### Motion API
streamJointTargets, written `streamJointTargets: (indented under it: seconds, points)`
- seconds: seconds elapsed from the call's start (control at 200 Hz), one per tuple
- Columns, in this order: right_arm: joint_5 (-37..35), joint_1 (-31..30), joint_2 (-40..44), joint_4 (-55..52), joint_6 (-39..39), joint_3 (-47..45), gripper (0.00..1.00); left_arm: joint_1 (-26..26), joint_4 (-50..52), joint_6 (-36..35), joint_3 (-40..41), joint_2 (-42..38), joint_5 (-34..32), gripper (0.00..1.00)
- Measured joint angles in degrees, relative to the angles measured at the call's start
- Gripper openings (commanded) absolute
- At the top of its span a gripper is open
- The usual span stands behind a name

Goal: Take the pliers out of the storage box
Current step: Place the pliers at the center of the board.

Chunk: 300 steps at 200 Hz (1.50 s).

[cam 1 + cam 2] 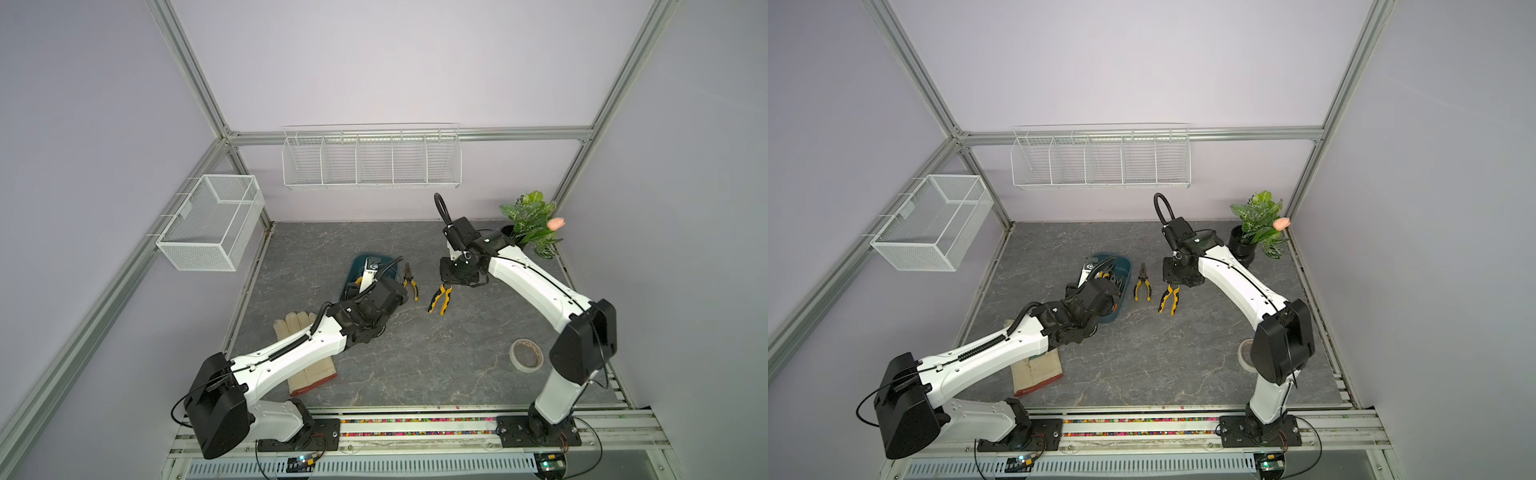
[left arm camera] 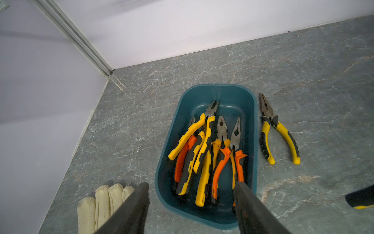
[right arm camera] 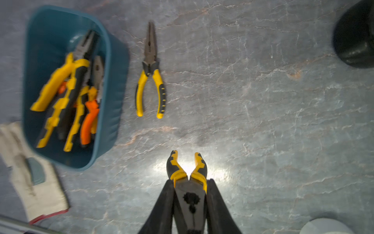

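The dark teal storage box lies on the grey table, seen in both top views. Several pliers with yellow or orange handles lie piled inside it. My left gripper hovers open over the box's near end, with nothing between its fingers. One yellow-handled pair of pliers lies on the table just right of the box. My right gripper is shut on the metal head of another yellow-and-black pair, whose handles point down at the table.
A work glove lies under my left arm, left of the box. A roll of tape sits at the front right and a potted plant at the back right. A wire basket and a wire rack hang on the walls.
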<state>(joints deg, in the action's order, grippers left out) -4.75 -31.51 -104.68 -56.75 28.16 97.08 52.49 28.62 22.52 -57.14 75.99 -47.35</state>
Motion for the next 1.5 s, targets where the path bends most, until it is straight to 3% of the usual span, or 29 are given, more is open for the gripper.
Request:
streamJointTargets:
  seconds: [0.465,0.84,1.499]
  points:
    - [-2.75,0.74,-23.67,-4.92,-3.37,25.97,0.06,0.02,0.24,1.05,0.5,-1.95,0.33,0.69]
    - [-2.91,1.7,-44.59,-13.64,-4.44,54.45,0.07,0.0,1.14,2.34,1.97,-3.96,0.98,0.69]
    - [1.46,5.68,-49.48,-14.71,-4.39,57.77,0.07,0.0,1.99,3.37,3.1,-4.33,2.25,0.68]
